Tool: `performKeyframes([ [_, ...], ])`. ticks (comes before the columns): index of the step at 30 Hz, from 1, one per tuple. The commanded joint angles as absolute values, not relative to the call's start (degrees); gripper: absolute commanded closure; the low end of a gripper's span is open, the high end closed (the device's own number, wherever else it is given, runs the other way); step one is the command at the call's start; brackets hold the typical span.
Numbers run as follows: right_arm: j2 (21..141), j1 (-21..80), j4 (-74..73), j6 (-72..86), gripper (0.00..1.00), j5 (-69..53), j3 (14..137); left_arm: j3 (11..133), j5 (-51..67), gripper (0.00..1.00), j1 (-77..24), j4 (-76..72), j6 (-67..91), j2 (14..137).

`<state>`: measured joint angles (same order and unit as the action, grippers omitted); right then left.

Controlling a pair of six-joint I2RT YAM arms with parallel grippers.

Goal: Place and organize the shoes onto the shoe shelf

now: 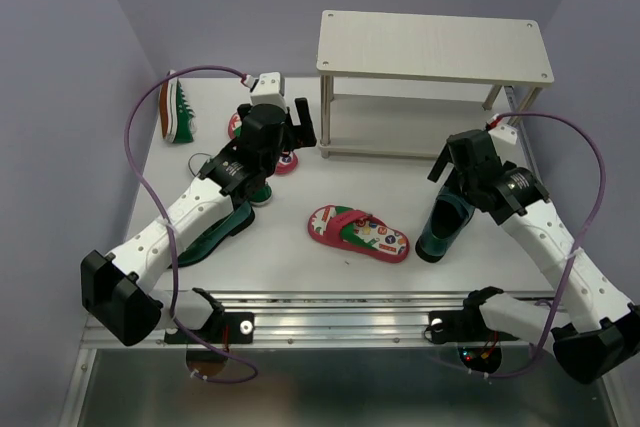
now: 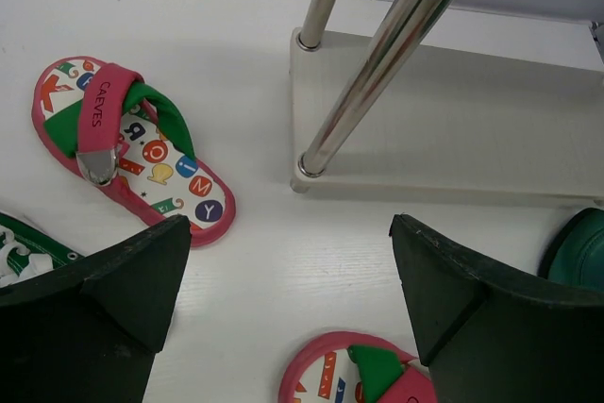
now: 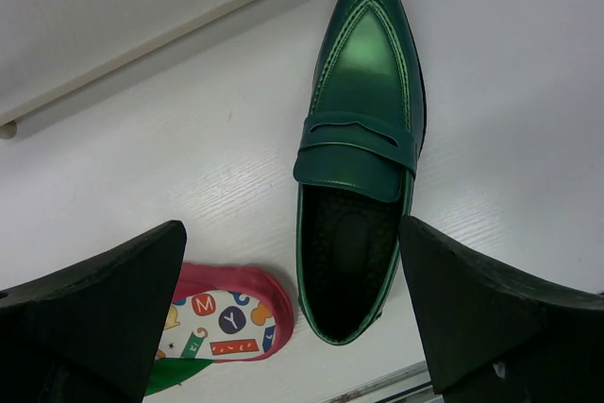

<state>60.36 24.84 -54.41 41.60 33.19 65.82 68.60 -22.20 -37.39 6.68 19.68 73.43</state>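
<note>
The shoe shelf of pale wood stands at the back, and its lower board and metal legs fill the top of the left wrist view. My left gripper hangs open over bare table by the shelf's left leg. One red flip-flop lies to its left, and the toe of another lies below it. My right gripper is open above a shiny teal loafer. Beside that loafer shows the heel of the middle flip-flop.
A green sneaker lies on its side at the far left edge. A second teal loafer sits under my left arm, with a sneaker's white laces showing beside the left finger. A metal rail runs along the near edge.
</note>
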Motion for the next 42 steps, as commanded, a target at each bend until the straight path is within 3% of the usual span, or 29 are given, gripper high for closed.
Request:
performKeyframes([
  [1, 60.0, 25.0, -53.1, 42.1, 0.0, 34.5, 65.7, 71.9, -22.2, 0.01, -37.3, 4.4, 19.5, 73.1],
  [14, 62.8, 25.0, -55.6, 41.1, 0.0, 30.2, 64.4, 71.5, -22.0, 0.01, -37.3, 3.5, 19.2, 73.1],
  [19, 62.1, 25.0, -53.4, 39.5, 0.0, 21.3, 60.0, 71.9, -21.8, 0.01, -37.2, 3.8, 19.0, 73.8],
  [23, 61.7, 25.0, -51.7, 40.5, 0.07, 17.1, 54.9, 71.5, -21.8, 0.01, -37.2, 3.9, 18.8, 73.7],
  [32, 64.9, 25.0, -45.1, 39.6, 0.52, 14.2, 49.8, 71.2, -21.5, 0.01, -37.2, 4.3, 18.7, 73.7],
  [39, 68.0, 25.0, -43.2, 39.6, 0.61, 12.2, 47.8, 70.4, -21.5, 0.01, -37.1, 4.7, 19.2, 73.0],
  [41, 67.9, 25.0, -43.7, 39.6, 0.71, 12.5, 48.1, 70.3, -21.4, 0.01, -37.1, 4.7, 19.3, 72.8],
  [42, 67.7, 25.0, -44.7, 39.5, 0.87, 12.9, 48.4, 70.3, -21.4, 0.01, -37.1, 4.7, 19.4, 72.9],
])
